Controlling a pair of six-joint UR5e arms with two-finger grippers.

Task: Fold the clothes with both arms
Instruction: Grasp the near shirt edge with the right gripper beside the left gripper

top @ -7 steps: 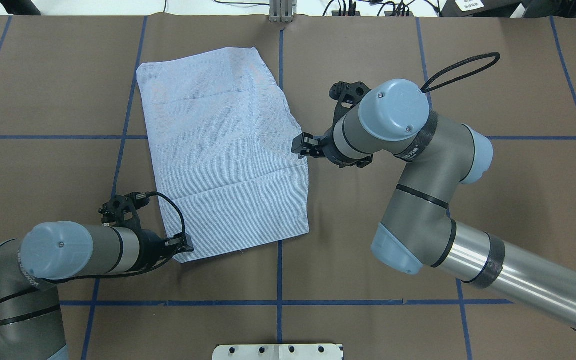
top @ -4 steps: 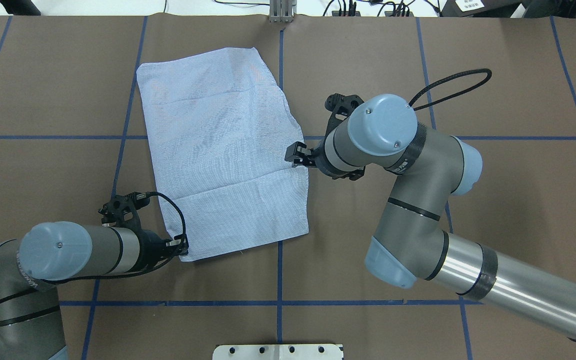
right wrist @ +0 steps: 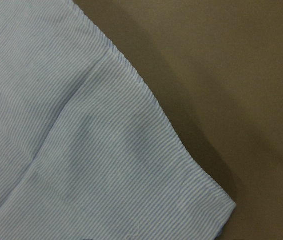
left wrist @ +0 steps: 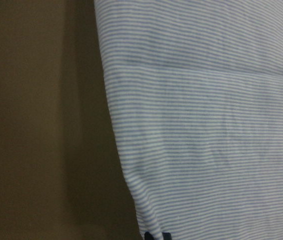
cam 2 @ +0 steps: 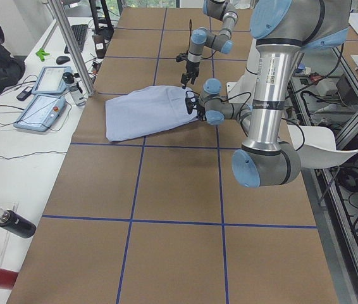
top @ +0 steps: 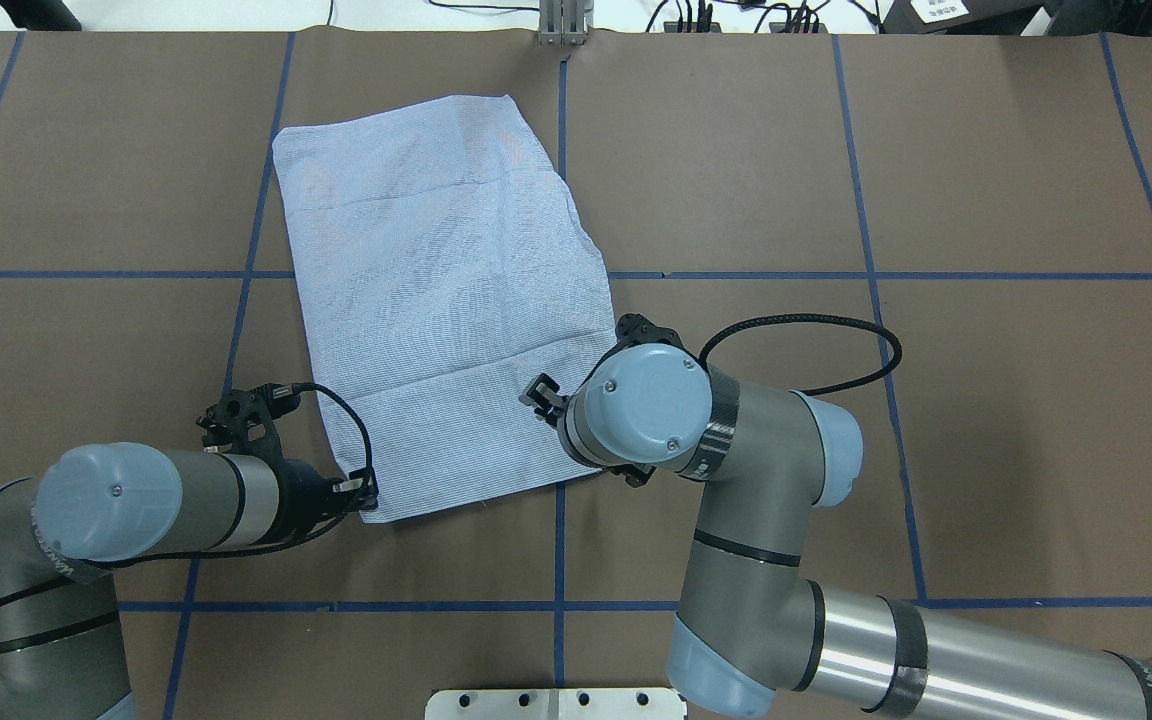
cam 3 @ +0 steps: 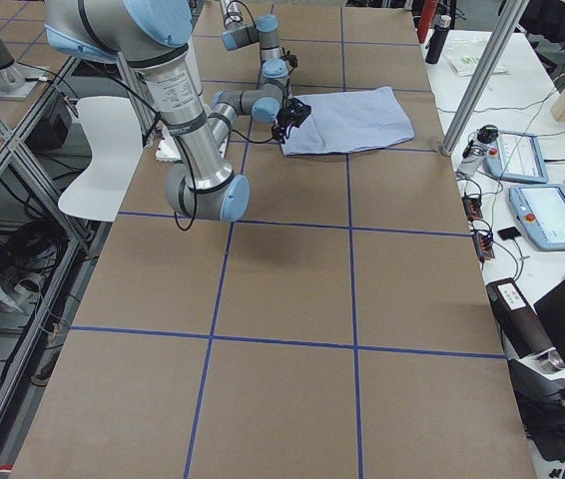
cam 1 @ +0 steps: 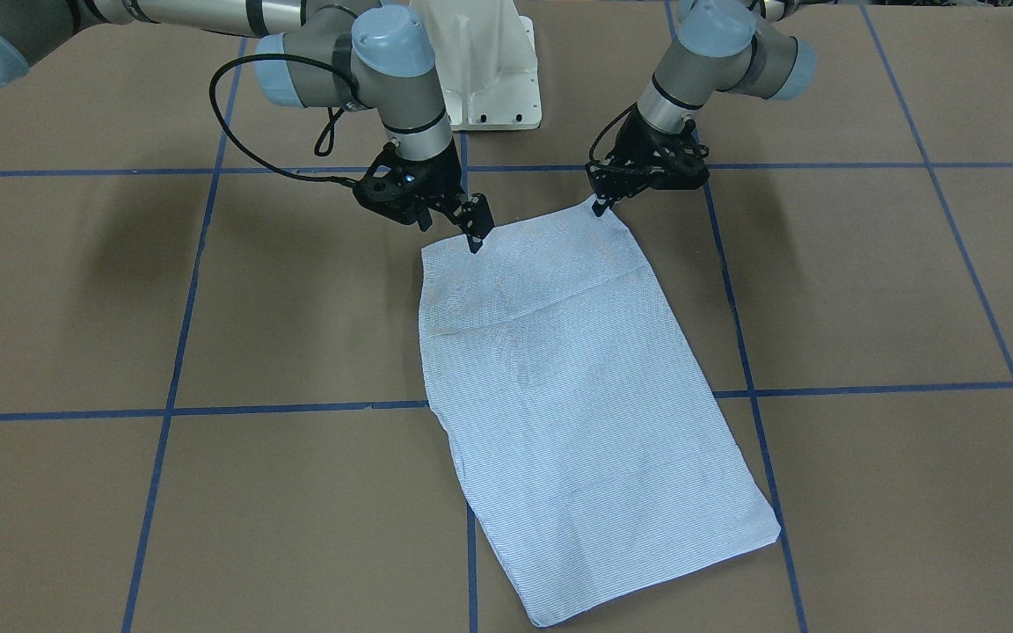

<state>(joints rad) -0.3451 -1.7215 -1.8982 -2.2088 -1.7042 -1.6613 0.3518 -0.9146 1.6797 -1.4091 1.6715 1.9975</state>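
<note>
The light blue striped cloth shirt (top: 446, 300) lies flat on the brown surface (top: 936, 400), left of the middle. The left tool (top: 368, 492) touches its near left corner; the right tool (top: 539, 392) is over its near right corner. The left is clamped on the cloth; the right is open. If one grabs only the top layer, the fold could go crooked.

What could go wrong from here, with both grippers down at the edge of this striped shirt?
1. The left gripper sits at a corner of the folded shirt, but the right gripper is inboard of its corner. That loose corner may droop and skew the fold.
2. The crease line suggests stacked layers. A pinch could catch only the top layer and pull open the folds already made.
</note>
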